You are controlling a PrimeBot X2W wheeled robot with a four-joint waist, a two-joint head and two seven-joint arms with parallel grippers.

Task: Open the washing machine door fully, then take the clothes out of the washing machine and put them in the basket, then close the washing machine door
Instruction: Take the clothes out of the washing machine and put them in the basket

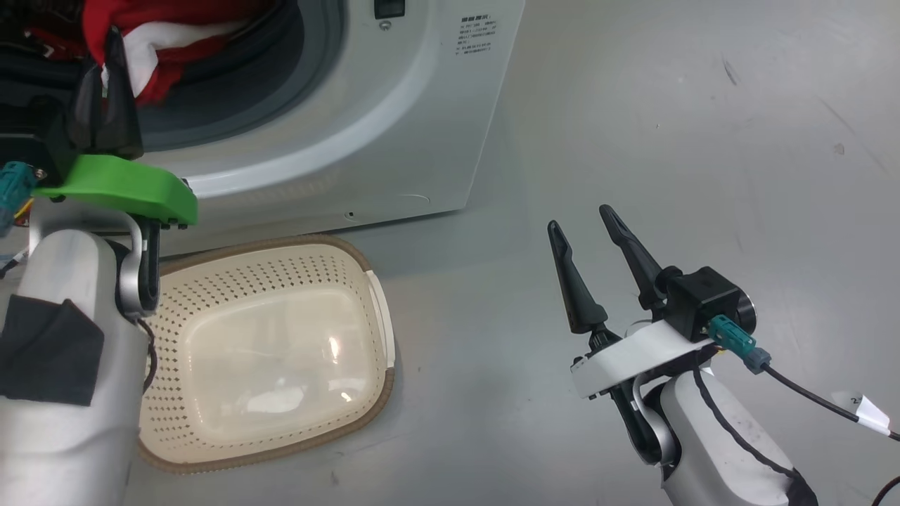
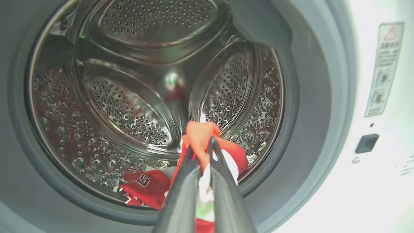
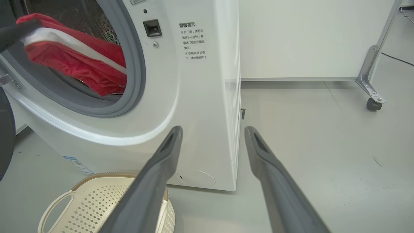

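Observation:
The washing machine (image 1: 394,140) stands with its round mouth uncovered. My left gripper (image 1: 105,56) is at that mouth, shut on a red garment with white trim (image 1: 162,42). In the left wrist view the fingertips (image 2: 202,145) pinch red cloth (image 2: 200,132) in front of the steel drum (image 2: 129,106). A second red garment with numerals (image 2: 145,186) lies on the drum floor. The held garment (image 3: 74,61) hangs over the grey gasket. A dark curved edge (image 3: 4,136) looks like the swung-out door. The cream basket (image 1: 281,242) sits on the floor below the mouth, nothing in it. My right gripper (image 1: 580,218) hovers open to its right.
Grey floor (image 1: 668,105) stretches to the right of the machine. A metal frame leg on a castor (image 3: 372,94) stands by the white wall. A black cable with a white tag (image 1: 865,411) trails from my right wrist. The basket's white handle (image 3: 53,205) faces my right gripper (image 3: 212,129).

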